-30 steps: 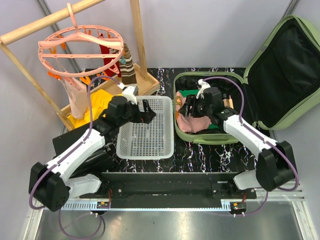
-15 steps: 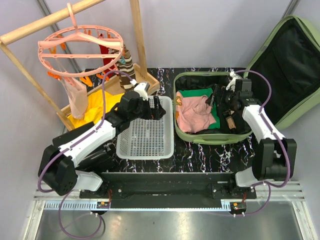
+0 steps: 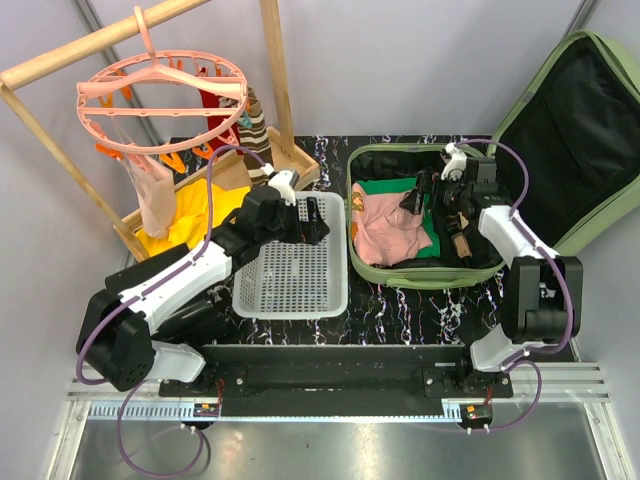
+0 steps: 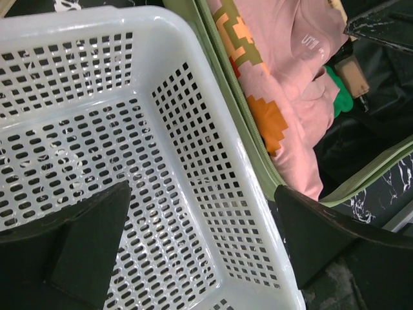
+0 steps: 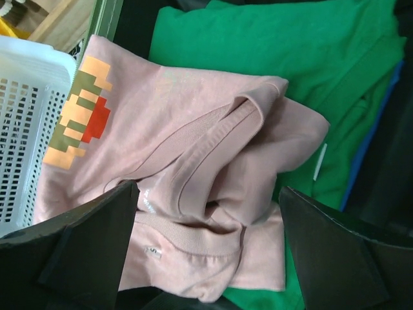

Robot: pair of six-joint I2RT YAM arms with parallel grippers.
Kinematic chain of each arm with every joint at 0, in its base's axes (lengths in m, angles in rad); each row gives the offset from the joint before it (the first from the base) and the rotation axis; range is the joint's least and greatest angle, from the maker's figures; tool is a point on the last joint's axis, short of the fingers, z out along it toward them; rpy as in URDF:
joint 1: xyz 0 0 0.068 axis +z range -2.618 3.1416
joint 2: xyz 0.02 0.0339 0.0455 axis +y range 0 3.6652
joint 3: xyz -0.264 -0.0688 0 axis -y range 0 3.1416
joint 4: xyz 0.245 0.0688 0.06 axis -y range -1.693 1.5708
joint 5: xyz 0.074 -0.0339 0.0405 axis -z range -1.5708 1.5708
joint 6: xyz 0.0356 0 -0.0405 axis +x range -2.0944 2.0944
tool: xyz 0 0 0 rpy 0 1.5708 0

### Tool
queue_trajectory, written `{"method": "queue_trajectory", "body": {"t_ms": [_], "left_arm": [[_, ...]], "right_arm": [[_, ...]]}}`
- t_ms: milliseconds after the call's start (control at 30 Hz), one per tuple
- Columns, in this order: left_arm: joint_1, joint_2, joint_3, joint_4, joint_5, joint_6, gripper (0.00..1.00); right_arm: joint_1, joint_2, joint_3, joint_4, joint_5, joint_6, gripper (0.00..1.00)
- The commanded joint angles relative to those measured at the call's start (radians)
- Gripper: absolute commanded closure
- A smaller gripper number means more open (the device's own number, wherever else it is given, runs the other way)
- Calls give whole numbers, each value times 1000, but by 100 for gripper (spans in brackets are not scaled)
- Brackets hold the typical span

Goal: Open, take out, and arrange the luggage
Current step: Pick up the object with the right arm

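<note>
The luggage [image 3: 425, 278] lies open on the right of the desk [image 3: 400, 298]. My right gripper [image 5: 208, 189] hangs wide open above the crumpled pink shirt [image 5: 161, 129] inside it; my left gripper [image 4: 201, 190], also open and empty, hovers over the white basket [image 4: 84, 26]. A deep pinch may also catch the green garment [image 5: 271, 45] beneath, dragging both out.

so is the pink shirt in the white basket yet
No, the pink shirt lies inside the open suitcase, on top of a green garment, next to the basket.
</note>
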State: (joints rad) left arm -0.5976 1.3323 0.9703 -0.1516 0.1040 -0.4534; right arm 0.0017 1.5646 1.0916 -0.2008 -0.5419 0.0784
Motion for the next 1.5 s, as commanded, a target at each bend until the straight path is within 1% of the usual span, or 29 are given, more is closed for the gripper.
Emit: {"method": "queue_trajectory", "body": {"t_ms": [0,300,500,600,633,733,767,833,867,900,1200,1333,1467], "left_arm": [[-2,-33,-4,12,-24,4,1],[-2,-41,-19,6,-35,4,1],[-2,-45,-28,-6,-43,4,1],[-2,-50,-35,-6,-52,2,1],[-2,-50,-35,-6,-52,2,1],[-2,-54,-38,-8,-49,1,1],[-2,-56,-42,-6,-50,2,1],[-2,-64,-47,-5,-52,4,1],[-1,-65,-53,-3,-55,2,1],[-2,-71,-54,-2,-56,4,1],[7,-122,-22,-19,-76,53,1],[44,-169,-28,0,-30,38,1],[96,-220,-47,15,43,19,1]], "right_arm": [[6,54,11,75,-75,-28,1],[4,112,14,106,-144,-19,4],[4,155,25,107,-196,7,12],[4,167,33,104,-230,21,28],[4,167,36,104,-242,32,39],[3,134,42,104,-250,49,55],[4,121,44,101,-250,53,70],[4,79,62,78,-247,63,84],[4,63,67,74,-244,67,98],[4,46,80,67,-239,73,100],[6,-139,168,-31,-207,124,100],[29,-189,206,-90,-173,136,100],[98,-230,272,-181,-121,135,100]]}}
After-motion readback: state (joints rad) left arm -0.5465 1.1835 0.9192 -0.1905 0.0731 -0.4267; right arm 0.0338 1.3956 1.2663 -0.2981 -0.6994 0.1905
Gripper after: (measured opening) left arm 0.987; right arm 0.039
